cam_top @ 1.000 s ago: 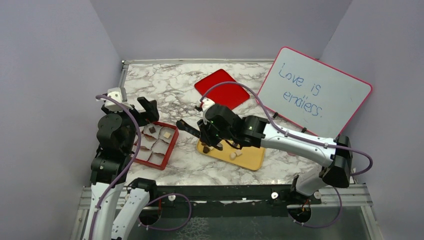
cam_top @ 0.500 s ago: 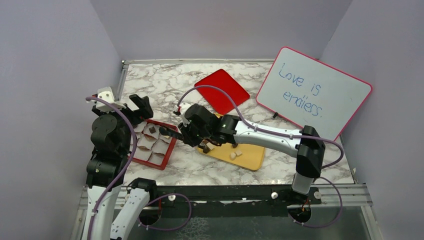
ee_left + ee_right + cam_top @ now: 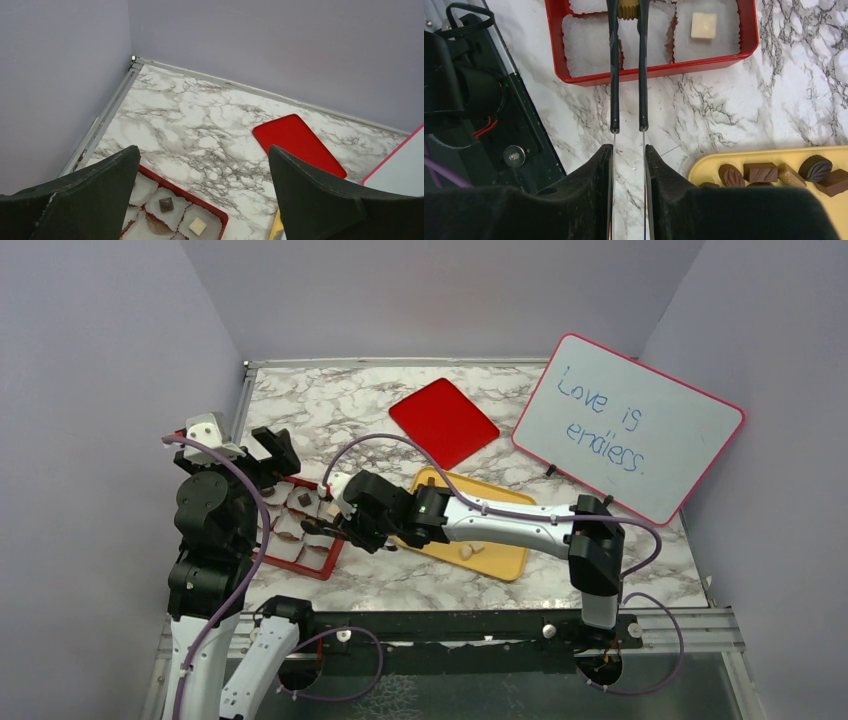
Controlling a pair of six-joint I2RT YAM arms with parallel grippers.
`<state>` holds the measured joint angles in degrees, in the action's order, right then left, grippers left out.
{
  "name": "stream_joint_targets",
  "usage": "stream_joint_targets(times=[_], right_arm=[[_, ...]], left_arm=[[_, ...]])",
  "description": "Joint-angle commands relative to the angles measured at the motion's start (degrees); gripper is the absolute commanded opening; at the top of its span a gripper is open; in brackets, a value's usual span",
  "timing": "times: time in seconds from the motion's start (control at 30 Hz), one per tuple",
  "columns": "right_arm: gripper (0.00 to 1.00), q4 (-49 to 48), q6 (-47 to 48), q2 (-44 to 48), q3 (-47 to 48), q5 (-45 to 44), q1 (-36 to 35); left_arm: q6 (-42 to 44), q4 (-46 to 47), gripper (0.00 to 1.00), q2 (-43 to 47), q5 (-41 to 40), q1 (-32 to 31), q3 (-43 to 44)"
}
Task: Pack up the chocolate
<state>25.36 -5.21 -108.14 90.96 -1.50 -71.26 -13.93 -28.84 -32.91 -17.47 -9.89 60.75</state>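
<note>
Presently a placing step is judged to be in hand: a tan chocolate is gripped by tongs in the right jaws over a paper cup of the red box. The left jaws stand wide open, empty. Next, release into that cup is called for; more chocolates lie on the yellow tray.

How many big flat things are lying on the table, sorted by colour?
Red: 2 (red box, flat red lid)
Yellow: 1 (yellow tray)
White: 1 (whiteboard)
Total: 4
</note>
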Motion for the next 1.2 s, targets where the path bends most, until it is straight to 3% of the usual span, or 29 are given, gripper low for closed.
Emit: stream_joint_targets(times=[0.0, 0.23, 1.17], right_arm=[[0.31, 0.1, 2.7, -3.1, 3.9, -4.0, -1.2], [0.33, 2.2, 2.2, -5.3, 6.0, -7.8, -1.6], [0.36, 2.9, 1.4, -3.4, 6.9, -5.1, -1.7]], left_arm=[[1.1, 0.6, 0.99, 1.2, -1.6, -0.1, 0.9], [1.8, 0.7, 0.99, 0.9, -1.1, -0.1, 1.2], [1.5, 1.0, 0.99, -0.3, -0.1, -0.2, 0.6]])
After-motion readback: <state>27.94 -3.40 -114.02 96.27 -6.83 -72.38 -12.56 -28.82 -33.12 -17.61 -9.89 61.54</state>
